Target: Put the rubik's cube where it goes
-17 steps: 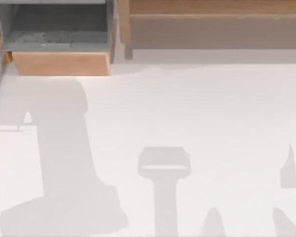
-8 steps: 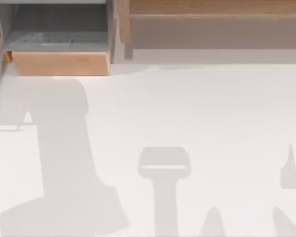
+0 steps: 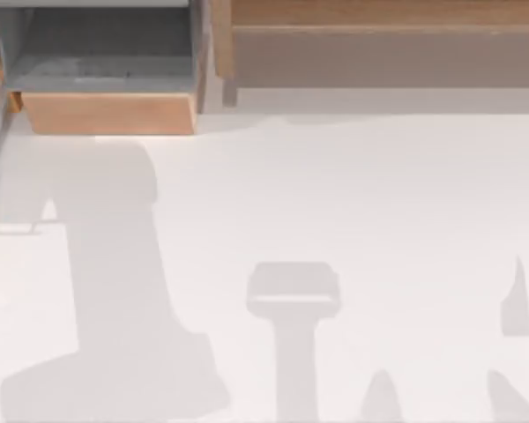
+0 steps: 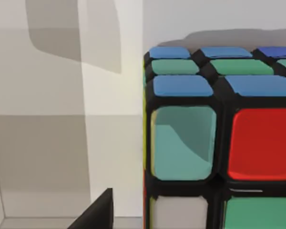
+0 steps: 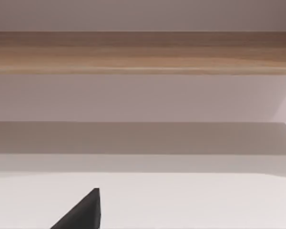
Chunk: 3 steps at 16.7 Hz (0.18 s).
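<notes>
Shadows of the two arms are cast across the white bench in the top view, the broad one at the left and a narrower one near the middle. At the far left an open drawer with a grey interior and a wooden front is seen, and beside it, to the right, a long wooden shelf unit is set along the back edge. In the left wrist view the rubik's cube is met at very close range, just ahead of the left pincer, of which one dark fingertip is seen at the frame's edge; pale walls are seen behind the cube, and it lies outside the top view, not inside the drawer. Whether the left pincer is released or clenched cannot be told. The cube has no long axis, so no turning of the wrist is called for; the left arm is plainly the nearer one. In the right wrist view the right pincer is pointed level toward the shelf unit, well apart from the cube, and its state cannot be told either.
</notes>
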Tool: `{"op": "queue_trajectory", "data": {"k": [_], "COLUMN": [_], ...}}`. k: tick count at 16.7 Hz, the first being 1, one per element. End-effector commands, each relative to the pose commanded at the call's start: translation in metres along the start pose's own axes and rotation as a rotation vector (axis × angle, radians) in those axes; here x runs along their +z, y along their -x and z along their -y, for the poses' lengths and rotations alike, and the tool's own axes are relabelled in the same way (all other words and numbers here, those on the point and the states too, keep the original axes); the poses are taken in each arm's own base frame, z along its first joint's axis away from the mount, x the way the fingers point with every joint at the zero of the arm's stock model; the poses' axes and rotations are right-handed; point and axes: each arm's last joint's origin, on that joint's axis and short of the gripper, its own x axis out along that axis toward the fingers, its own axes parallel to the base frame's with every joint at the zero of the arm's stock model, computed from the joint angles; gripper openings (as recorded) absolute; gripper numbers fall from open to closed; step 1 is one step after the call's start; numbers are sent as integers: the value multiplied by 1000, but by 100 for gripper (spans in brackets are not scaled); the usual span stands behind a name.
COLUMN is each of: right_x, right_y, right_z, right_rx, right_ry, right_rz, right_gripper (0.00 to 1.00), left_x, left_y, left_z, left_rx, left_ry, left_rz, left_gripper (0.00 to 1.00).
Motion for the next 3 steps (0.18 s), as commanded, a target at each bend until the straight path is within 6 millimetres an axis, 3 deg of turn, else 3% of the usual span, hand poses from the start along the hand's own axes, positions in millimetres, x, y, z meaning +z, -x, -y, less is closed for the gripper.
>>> {"op": "queue_trajectory", "data": {"k": [3], "right_x": [0], "right_y": [0], "right_z": [0], "right_rx": [0], "right_ry": [0], "right_rz": [0], "right_gripper": [100], "left_x": [0], "left_y": [0], "left_z": [0], "left_rx": [0], "left_ry": [0], "left_rz": [0], "left_gripper": [100]}}
